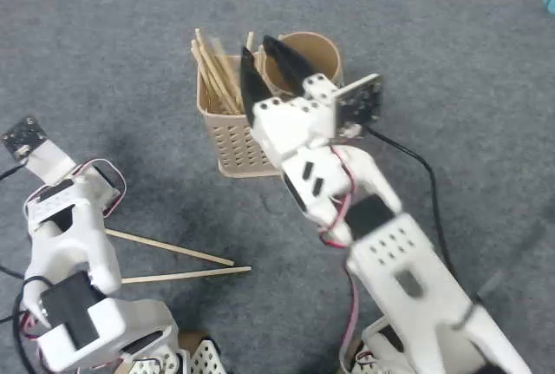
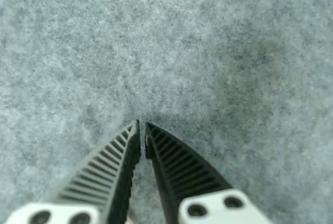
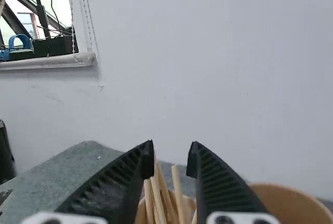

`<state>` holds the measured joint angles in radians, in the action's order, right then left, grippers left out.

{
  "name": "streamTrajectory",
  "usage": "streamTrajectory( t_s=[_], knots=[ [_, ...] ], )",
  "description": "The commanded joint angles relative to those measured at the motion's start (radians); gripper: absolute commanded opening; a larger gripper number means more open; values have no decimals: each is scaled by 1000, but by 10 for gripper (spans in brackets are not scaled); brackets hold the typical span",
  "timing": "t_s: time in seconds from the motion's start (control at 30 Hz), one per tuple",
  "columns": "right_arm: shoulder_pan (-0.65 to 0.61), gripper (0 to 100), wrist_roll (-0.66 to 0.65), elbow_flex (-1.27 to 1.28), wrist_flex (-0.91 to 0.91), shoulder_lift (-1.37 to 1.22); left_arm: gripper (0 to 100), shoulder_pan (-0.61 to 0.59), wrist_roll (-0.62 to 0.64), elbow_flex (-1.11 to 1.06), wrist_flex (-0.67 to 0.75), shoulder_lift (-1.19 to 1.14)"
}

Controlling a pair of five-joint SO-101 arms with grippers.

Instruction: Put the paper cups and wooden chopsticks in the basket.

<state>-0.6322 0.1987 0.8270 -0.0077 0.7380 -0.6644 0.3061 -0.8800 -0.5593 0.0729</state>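
A beige perforated basket stands at the back middle of the grey carpet, holding a bundle of wooden chopsticks and a brown paper cup. My right gripper hangs open just above the basket, between the bundle and the cup. In the right wrist view its fingers frame the chopstick tips with the cup's rim off to the right, gripping nothing. Two loose chopsticks lie on the carpet in front of the basket. My left gripper is shut and empty, pointing at bare carpet at the front left.
Grey carpet covers the whole work surface. A white wall rises behind the basket, with a window sill off to one side. A black cable runs along the right arm.
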Motion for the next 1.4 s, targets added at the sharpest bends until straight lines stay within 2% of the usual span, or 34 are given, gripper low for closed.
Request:
streamTrajectory(
  t_s=[0.0, 0.1, 0.17, 0.27, 0.4, 0.63, 0.8, 0.9, 0.97, 1.17, 1.37],
  knots=[
    [7, 106, 64, -6, 437, 251, 15, 3, 5, 41, -2, 5],
    [4, 106, 66, -5, 760, 384, 15, 3, 5, 41, -2, 5],
    [2, 106, 64, 12, 901, 430, 15, 3, 5, 41, -2, 5],
    [-7, 106, 57, 43, 1046, 453, 15, 3, 5, 41, -2, 5],
    [-7, 106, -64, 150, 1142, 453, 15, 3, 5, 41, -2, 5],
    [4, 102, -201, 402, 1081, 453, 13, 3, 6, 38, -18, 12],
    [21, 102, -227, 534, 967, 452, 15, -11, 3, 51, -175, 15],
    [21, 105, -233, 710, 777, 455, 15, -78, 3, 88, -295, 15],
    [25, 102, -284, 783, 667, 460, 15, -109, -6, 137, -371, 15],
    [22, 102, -305, 775, 688, 453, 15, -124, -28, 239, -620, 15],
    [22, 102, -308, 773, 688, 453, 13, -130, -81, 226, -643, 26]
  ],
)
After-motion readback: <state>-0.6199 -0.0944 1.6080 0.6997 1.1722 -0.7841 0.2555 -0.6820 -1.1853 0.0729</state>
